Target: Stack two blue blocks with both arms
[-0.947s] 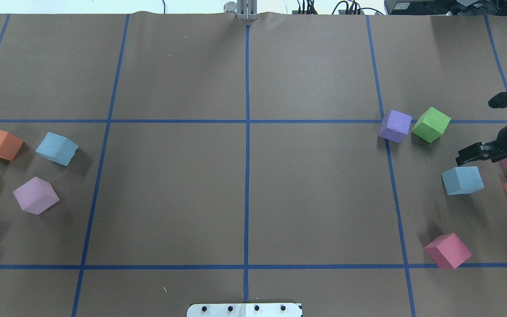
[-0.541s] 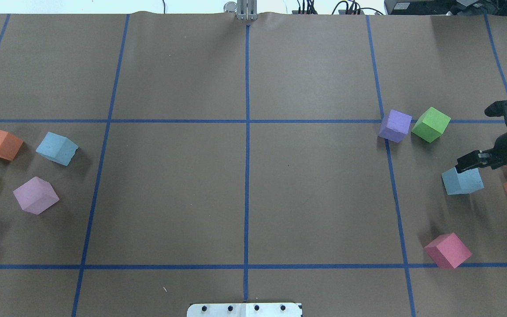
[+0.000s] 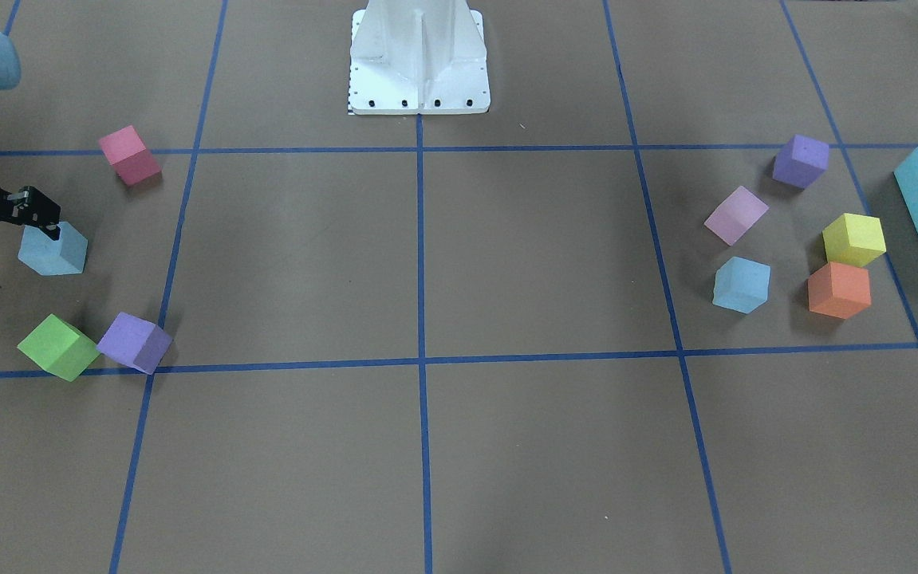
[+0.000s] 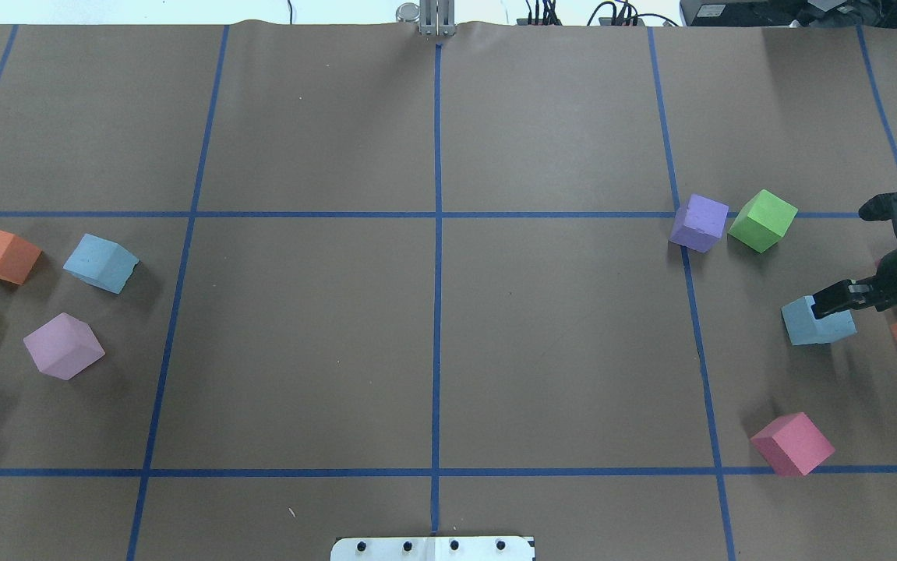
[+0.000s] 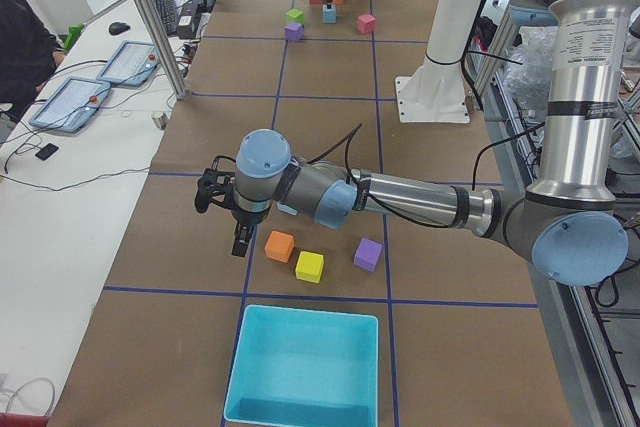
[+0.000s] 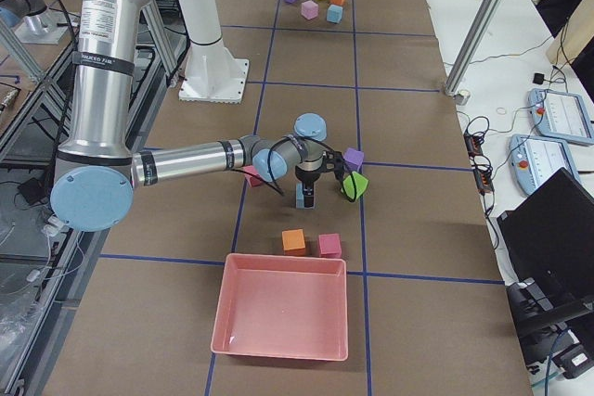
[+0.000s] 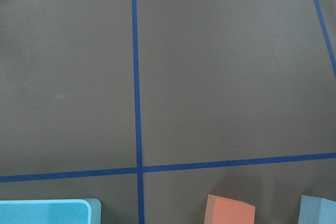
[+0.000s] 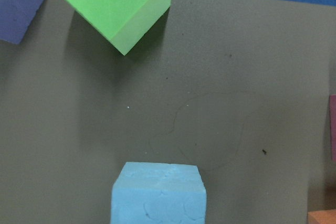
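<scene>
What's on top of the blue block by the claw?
The blue block looks bare on top. The open right gripper hangs over it, a finger hiding one corner.

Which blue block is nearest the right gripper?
The blue block near the green cube: the right gripper hangs over it. The other blue block lies across the table.

Bottom edge: teal box (image 7: 44,212), orange cube (image 7: 230,211), blue block (image 7: 317,211); tape cross (image 7: 139,170) above.
</scene>
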Robot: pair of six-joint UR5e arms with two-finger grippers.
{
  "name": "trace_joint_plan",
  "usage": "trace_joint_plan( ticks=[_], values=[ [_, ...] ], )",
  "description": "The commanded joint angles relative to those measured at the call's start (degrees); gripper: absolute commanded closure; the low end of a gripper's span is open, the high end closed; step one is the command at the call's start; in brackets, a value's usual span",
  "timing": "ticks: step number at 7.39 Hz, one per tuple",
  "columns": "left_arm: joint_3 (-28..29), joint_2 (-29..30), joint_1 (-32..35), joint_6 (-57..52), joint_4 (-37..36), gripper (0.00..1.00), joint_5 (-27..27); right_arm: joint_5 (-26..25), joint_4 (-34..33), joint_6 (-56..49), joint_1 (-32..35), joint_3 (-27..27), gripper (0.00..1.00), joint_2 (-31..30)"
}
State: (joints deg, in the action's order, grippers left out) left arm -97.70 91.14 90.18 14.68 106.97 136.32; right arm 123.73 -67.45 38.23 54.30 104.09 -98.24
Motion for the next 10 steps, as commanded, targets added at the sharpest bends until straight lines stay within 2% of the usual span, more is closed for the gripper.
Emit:
trace_joint_plan(
  ticks=[1, 3, 5, 6, 7, 9, 10],
  values=[
    [0.06, 0.0, 0.0, 0.0, -0.01, 0.02, 0.0, -0.07, 0.04, 0.78, -1.13, -0.29, 0.0, 0.68],
    [0.14, 0.0, 0.0, 0.0, -0.01, 0.02, 0.0, -2.17, 1.61, 0.88, -2.35, -2.13, 0.0, 0.6],
    [-0.03, -0.09, 0.0, 0.0, -0.01, 0.02, 0.0, -2.27, 8.88, 1.05, -2.71, -7.56, 0.0, 0.51],
    [-0.12, -0.09, 0.0, 0.0, -0.01, 0.02, 0.0, -2.18, 9.53, 1.66, -2.89, -7.85, 0.0, 0.68],
    [-0.21, -0.18, 0.0, 0.0, -0.01, 0.02, 0.0, -2.09, 9.53, 2.1, -2.97, -7.59, 0.09, 0.95],
    [-0.12, -0.26, 0.0, 0.0, -0.01, 0.02, 0.0, -1.39, 9.45, 4.38, -2.98, -6.98, 0.69, 1.04],
    [-0.03, -0.26, 0.0, 0.0, -0.01, 0.02, 0.0, -1.3, 9.45, 4.39, -2.98, -6.19, 0.74, 1.04]
  ],
)
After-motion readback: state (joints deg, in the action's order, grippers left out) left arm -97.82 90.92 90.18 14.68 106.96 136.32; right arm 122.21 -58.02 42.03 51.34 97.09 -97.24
